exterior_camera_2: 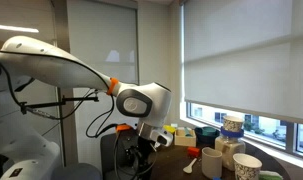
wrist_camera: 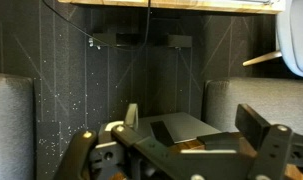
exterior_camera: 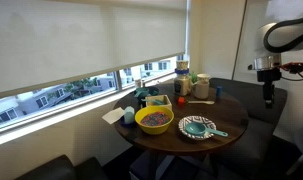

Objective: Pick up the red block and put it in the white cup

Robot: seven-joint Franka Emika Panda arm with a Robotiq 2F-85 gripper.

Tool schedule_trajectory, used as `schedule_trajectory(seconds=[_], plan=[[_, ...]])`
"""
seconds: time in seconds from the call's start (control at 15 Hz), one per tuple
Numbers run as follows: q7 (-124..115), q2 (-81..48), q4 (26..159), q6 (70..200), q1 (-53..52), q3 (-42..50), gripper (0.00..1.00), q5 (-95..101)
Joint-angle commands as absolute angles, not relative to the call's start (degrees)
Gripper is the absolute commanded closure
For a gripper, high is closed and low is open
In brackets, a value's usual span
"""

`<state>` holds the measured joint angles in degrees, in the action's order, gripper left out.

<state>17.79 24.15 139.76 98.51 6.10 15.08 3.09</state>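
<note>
Red block small but visible — gripper (exterior_camera: 269, 97) hangs off the surface (exterior_camera: 223, 110), jaws apart and empty; the whole task remains.

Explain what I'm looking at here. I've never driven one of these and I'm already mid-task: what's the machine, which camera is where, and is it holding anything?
The machine is a single robot arm, white with an orange ring, ending in a gripper with two jaws. Two pictures come from cameras standing off the robot: the round table by the window shows whole in an exterior view, and the arm shows close up in an exterior view. The third comes from a camera on the wrist, looking past the jaws; they stand wide apart with nothing between them. On the table are a yellow bowl, a black-and-white plate with a teal scoop on it, a striped container and some smaller things. The gripper seems to hang beside the table, not over it. The red block is small but can be made out.
</note>
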Motion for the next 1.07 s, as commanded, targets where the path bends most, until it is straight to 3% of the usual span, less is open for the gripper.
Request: schedule_trajectory(seconds=[0.0,0.13,0.67,1.0], plan=[[18.1,24.0,139.6,98.4,6.9,14.3,0.0,2.8],[18.1,24.0,139.6,98.4,6.9,14.3,0.0,2.8],[20.0,17.3,135.9,125.6,-3.1,4.7,0.0,-0.6],[32.6,7.8,125.7,124.4,-3.9,5.9,0.0,-1.6]])
